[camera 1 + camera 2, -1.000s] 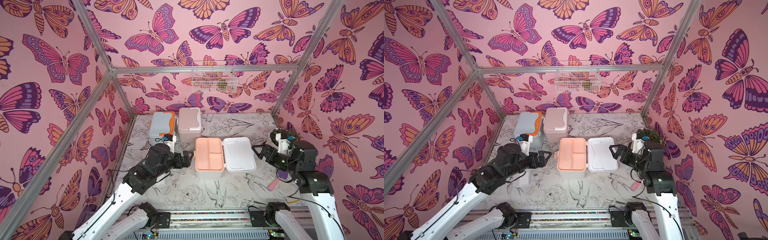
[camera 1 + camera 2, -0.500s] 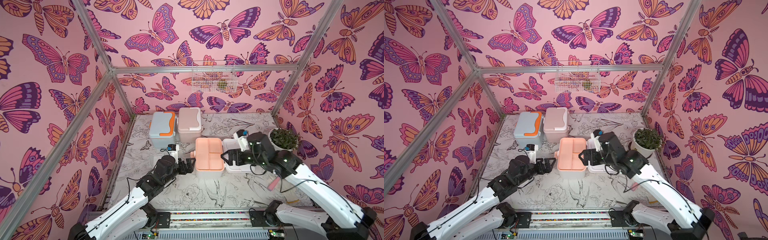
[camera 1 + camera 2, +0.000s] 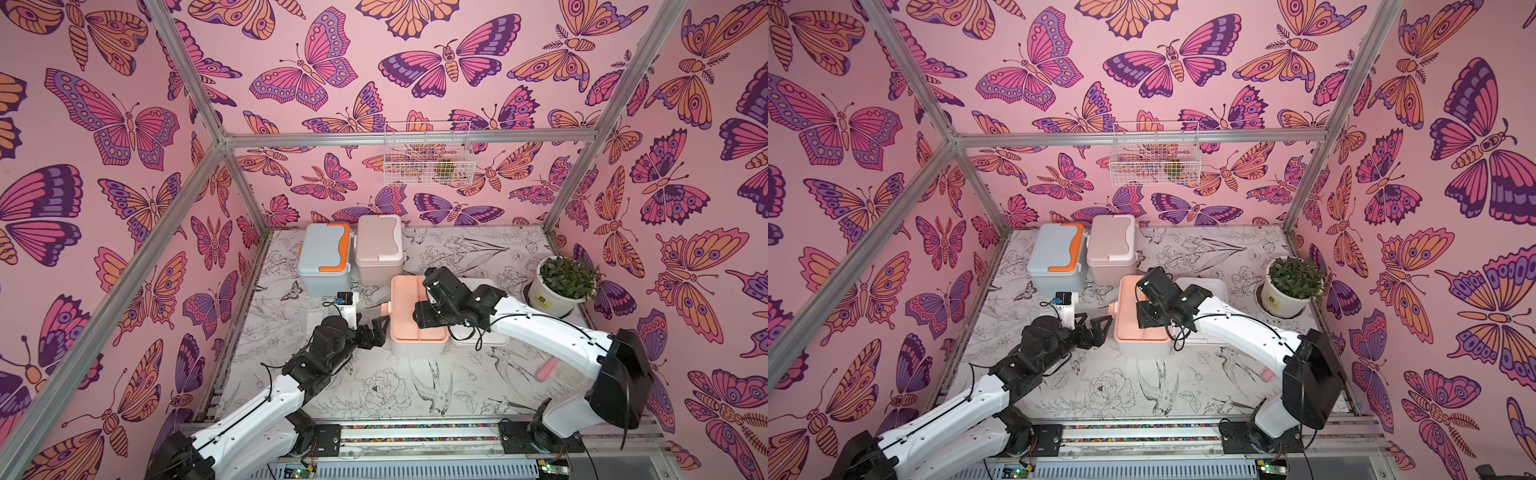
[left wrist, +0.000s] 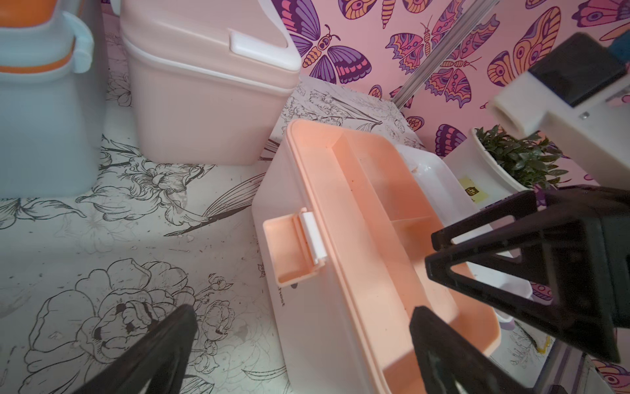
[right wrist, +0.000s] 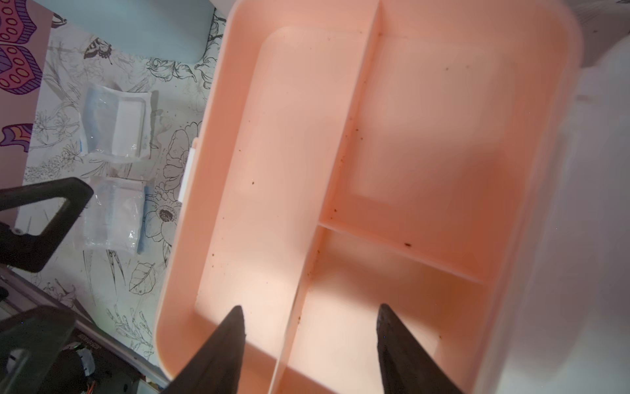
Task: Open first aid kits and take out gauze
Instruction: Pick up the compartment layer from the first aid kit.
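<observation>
Butterfly walls [image 3: 374, 83], floral mat [image 3: 395, 386]. In a top view kit [image 3: 417, 348] open, right gripper [image 3: 417, 318] over its tray [image 3: 403, 307]. Left wrist: left gripper [image 4: 303, 312] wide, empty. Right wrist: jaws straddle divider [image 5: 341, 153], unclamped; gauze [image 5: 114, 215] on mat beside kit. We'd clamp, lift tray next.

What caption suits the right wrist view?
Open right gripper straddles the divider of the peach kit tray; two gauze packets lie outside on the table.
</observation>
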### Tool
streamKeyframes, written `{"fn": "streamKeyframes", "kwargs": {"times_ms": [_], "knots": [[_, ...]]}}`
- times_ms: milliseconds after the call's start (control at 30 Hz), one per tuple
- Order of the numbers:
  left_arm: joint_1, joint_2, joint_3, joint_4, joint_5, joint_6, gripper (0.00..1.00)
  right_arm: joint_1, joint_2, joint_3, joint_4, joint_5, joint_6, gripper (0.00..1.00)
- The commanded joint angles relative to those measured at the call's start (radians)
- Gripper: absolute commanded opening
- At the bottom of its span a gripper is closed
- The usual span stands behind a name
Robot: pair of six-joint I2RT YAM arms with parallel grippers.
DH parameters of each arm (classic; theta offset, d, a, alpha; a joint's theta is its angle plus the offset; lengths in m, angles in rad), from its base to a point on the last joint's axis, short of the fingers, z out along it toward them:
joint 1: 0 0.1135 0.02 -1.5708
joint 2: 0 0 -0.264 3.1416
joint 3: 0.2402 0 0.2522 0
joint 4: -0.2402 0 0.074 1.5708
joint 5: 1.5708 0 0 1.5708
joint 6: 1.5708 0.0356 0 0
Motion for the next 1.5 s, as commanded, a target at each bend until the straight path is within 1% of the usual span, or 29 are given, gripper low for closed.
{"fn": "streamKeyframes", "kwargs": {"times_ms": [0, 100, 167, 300, 333, 367, 433, 633, 700, 867, 967, 1033, 1133, 1467], "knots": [[0.012, 0.030, -0.015, 0.078, 0.051, 0.014, 1.00, 0.020, 0.080, 0.070, 0.012, 0.044, 0.064, 0.61], [0.015, 0.046, -0.012, 0.083, 0.062, 0.024, 1.00, 0.036, 0.134, 0.114, -0.022, 0.087, 0.090, 0.60], [0.016, 0.048, -0.016, 0.092, 0.065, 0.028, 1.00, 0.048, 0.167, 0.150, -0.056, 0.129, 0.100, 0.52], [0.016, 0.050, -0.032, 0.129, 0.086, 0.040, 1.00, 0.068, 0.242, 0.240, -0.165, 0.216, 0.127, 0.48], [0.017, 0.052, -0.032, 0.132, 0.087, 0.042, 1.00, 0.071, 0.256, 0.254, -0.182, 0.223, 0.134, 0.47], [0.016, 0.057, -0.032, 0.135, 0.088, 0.043, 1.00, 0.072, 0.272, 0.268, -0.197, 0.226, 0.139, 0.42], [0.016, 0.065, -0.033, 0.143, 0.096, 0.044, 1.00, 0.079, 0.297, 0.288, -0.223, 0.229, 0.151, 0.40], [0.016, 0.094, -0.034, 0.172, 0.129, 0.043, 1.00, 0.120, 0.309, 0.311, -0.281, 0.296, 0.207, 0.33], [0.015, 0.099, -0.032, 0.175, 0.134, 0.042, 1.00, 0.129, 0.313, 0.317, -0.313, 0.309, 0.228, 0.24], [0.016, 0.109, -0.032, 0.188, 0.150, 0.039, 1.00, 0.139, 0.314, 0.318, -0.354, 0.329, 0.263, 0.19], [0.015, 0.123, -0.030, 0.200, 0.169, 0.034, 1.00, 0.141, 0.314, 0.322, -0.356, 0.330, 0.268, 0.13], [0.015, 0.131, -0.029, 0.215, 0.191, 0.028, 1.00, 0.142, 0.313, 0.328, -0.358, 0.327, 0.268, 0.04], [0.016, 0.141, -0.034, 0.243, 0.219, 0.021, 1.00, 0.142, 0.306, 0.330, -0.356, 0.329, 0.264, 0.00], [0.015, 0.171, -0.031, 0.283, 0.265, -0.004, 1.00, 0.144, 0.246, 0.304, -0.327, 0.334, 0.230, 0.00]]}}
